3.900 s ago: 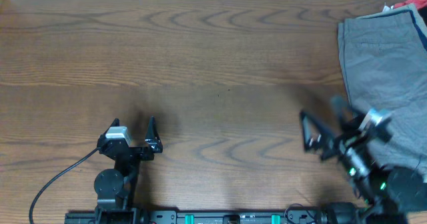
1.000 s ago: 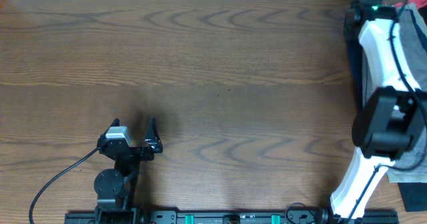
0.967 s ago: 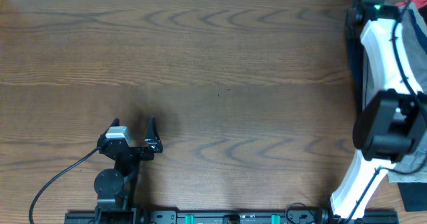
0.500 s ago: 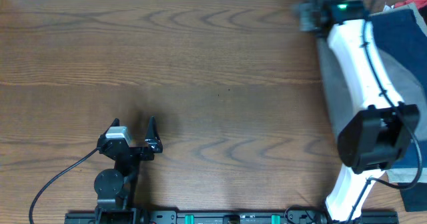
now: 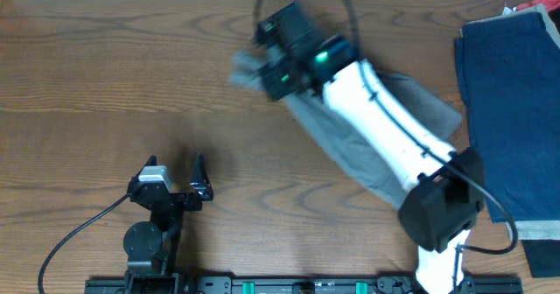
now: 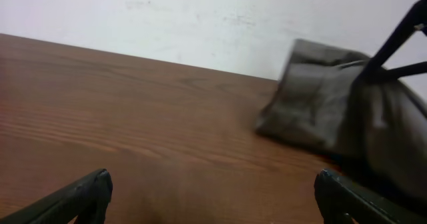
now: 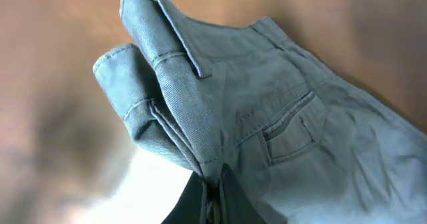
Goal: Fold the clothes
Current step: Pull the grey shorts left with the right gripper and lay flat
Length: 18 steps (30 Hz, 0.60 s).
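Note:
The grey shorts trail across the middle of the table, one end lifted by my right gripper, which is shut on bunched fabric near the waistband. In the right wrist view the gripper pinches folded cloth, and the grey shorts hang with a stitched pocket showing. A dark navy garment lies flat at the right edge. My left gripper rests open near the front left, far from the clothes. Its wrist view shows the open gripper over bare wood, with the grey shorts ahead to the right.
A bit of red cloth peeks out at the far right corner. A dark object sits at the front right edge. A black cable loops from the left arm's base. A white wall bounds the table's far side.
My right arm has swung left from the pile at the far right, dragging the grey shorts to mid-table and uncovering the navy garment. The left arm has not moved.

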### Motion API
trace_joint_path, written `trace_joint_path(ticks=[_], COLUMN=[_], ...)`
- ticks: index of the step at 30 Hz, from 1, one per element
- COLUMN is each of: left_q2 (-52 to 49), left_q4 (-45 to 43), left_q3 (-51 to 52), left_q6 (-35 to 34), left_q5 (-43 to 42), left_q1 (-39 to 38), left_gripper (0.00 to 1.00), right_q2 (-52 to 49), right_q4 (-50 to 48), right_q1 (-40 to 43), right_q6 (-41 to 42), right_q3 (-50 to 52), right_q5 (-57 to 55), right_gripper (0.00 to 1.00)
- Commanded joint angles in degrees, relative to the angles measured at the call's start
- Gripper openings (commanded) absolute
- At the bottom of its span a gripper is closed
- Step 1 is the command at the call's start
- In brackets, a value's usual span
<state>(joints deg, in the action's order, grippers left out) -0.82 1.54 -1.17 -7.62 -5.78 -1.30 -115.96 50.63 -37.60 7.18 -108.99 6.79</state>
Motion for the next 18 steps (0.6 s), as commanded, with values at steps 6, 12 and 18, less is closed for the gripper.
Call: trace_joint_path(ticks=[6,12,18], left_q2=[0.1,0.1,0.1], left_q4=[2.0,2.0,2.0], left_q3=[0.9,0.9,0.9], left_q6=[0.3,0.3,0.3], left_q5=[-0.8,-0.8,-0.8], left_q1=[-0.2,-0.2,-0.2], left_gripper=[0.98,0.98,0.98], right_q2=[1.9,3.5,8.2], right_q4=[1.4,9.2,19.6], right_q1=[-8.5,-5.9,5.4], right_q6=[-1.1,-1.6,4.9], right_q3=[0.2,-1.5,-1.6], right_q5=[4.0,1.2,-9.0], right_gripper=[0.33,0.99,0.99])
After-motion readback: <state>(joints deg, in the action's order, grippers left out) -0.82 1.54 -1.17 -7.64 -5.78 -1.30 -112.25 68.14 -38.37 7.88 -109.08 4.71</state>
